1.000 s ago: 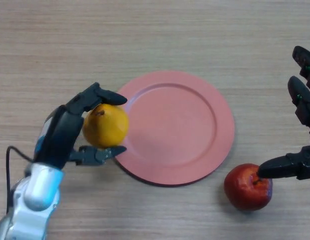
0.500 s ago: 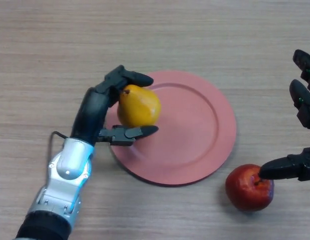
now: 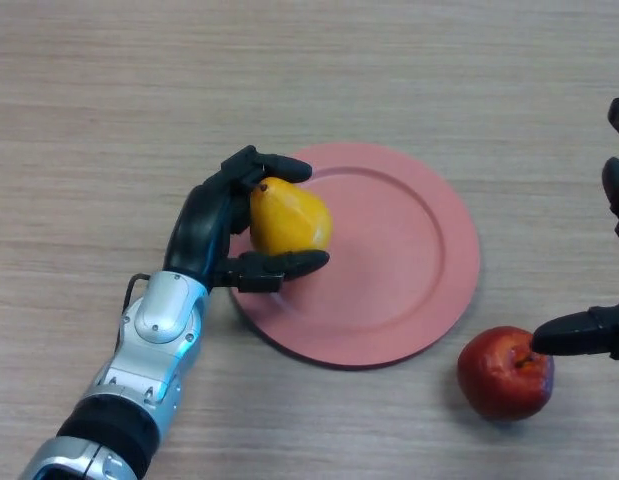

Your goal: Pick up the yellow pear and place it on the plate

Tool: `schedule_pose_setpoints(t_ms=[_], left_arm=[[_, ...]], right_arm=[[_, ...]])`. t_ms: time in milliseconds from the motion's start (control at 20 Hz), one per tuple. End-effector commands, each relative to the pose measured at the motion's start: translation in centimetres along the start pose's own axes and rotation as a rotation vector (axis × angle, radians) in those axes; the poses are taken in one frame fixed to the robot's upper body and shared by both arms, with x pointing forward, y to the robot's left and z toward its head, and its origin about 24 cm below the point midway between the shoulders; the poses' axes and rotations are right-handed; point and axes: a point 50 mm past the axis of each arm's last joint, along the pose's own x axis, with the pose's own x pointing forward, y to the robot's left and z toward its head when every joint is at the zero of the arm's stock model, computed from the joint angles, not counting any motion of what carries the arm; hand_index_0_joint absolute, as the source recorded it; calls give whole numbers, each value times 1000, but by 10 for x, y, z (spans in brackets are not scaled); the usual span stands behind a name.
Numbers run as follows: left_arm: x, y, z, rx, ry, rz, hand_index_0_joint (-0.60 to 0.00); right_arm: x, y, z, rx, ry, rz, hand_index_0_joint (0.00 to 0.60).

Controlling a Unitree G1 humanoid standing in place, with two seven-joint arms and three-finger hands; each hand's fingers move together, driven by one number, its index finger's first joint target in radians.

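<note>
Head view: left robot hand (image 3: 211,228) grips yellow pear (image 3: 288,218), stem pointing up-left.

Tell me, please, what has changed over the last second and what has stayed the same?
The left hand, its fingers curled round the yellow pear, carried it rightward from beside the pink plate to over the plate's left part. It has not let go. The right hand kept its pose at the right edge, a fingertip at the red apple; plate and apple kept their places.
</note>
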Motion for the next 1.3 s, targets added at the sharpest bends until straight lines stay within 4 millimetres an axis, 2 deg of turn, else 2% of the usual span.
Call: schedule_pose_setpoints(t_ms=[50,100,150,250,350,400,450,500,800,1000,1300], left_arm=[[16,9,44,56,-229,65,-600],[15,8,44,95,-241,62,-600],[15,8,43,99,-239,63,-500],[12,10,40,116,-231,76,-600],[11,11,40,113,-231,78,-400],[11,12,40,108,-232,80,-250],[10,13,40,104,-231,81,-150],[9,16,40,97,-220,77,0],[5,24,36,128,-154,67,0],[-4,36,55,-1,-144,97,0],[-32,58,83,-27,-168,125,0]], right_arm=[[-8,-10,34,-100,-226,-38,0],[-8,-10,34,-105,-228,-41,0],[-7,-9,34,-104,-230,-42,0],[-6,-7,35,-91,-236,-42,0],[-6,-7,35,-92,-235,-40,0],[-6,-6,35,-92,-234,-38,0],[-6,-6,35,-91,-232,-36,0],[-6,-4,37,-87,-230,-31,0],[-3,0,37,-74,-224,-15,0],[-2,3,39,-71,-236,-11,0],[-1,4,38,-51,-230,13,0]])
